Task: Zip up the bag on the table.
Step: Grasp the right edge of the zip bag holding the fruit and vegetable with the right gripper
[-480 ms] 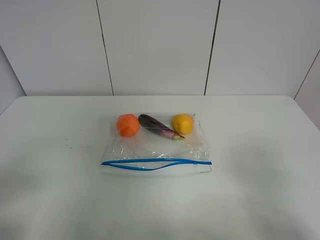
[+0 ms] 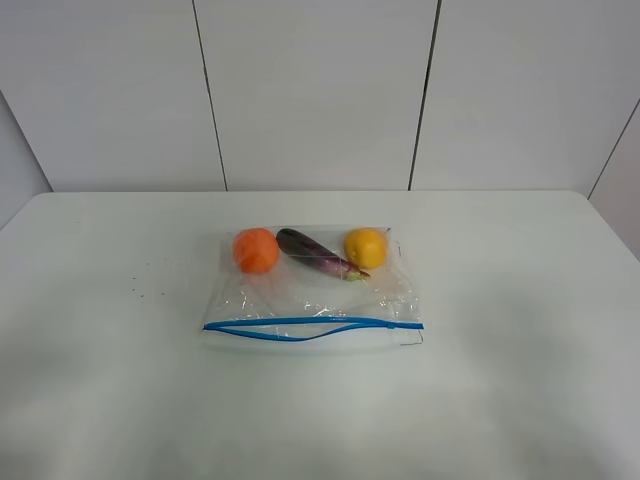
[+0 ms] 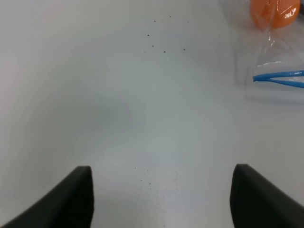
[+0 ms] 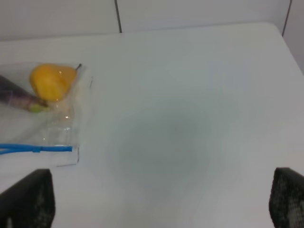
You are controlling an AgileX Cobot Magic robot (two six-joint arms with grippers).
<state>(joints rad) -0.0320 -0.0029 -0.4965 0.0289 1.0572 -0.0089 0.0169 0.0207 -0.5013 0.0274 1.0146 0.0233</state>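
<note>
The clear bag lies flat in the middle of the white table. An orange, a purple eggplant and a yellow pear show through it. Its blue zipper strip runs along the near edge, the two strands gaping apart over the left and middle part. Neither gripper shows in the high view. My left gripper is open and empty over bare table, with the zipper's left end and the orange off to one side. My right gripper is open and empty, with the zipper's right end and the pear off to one side.
A white panelled wall stands behind the table's far edge. A few tiny dark specks lie left of the bag and also show in the left wrist view. The table's far right corner shows in the right wrist view.
</note>
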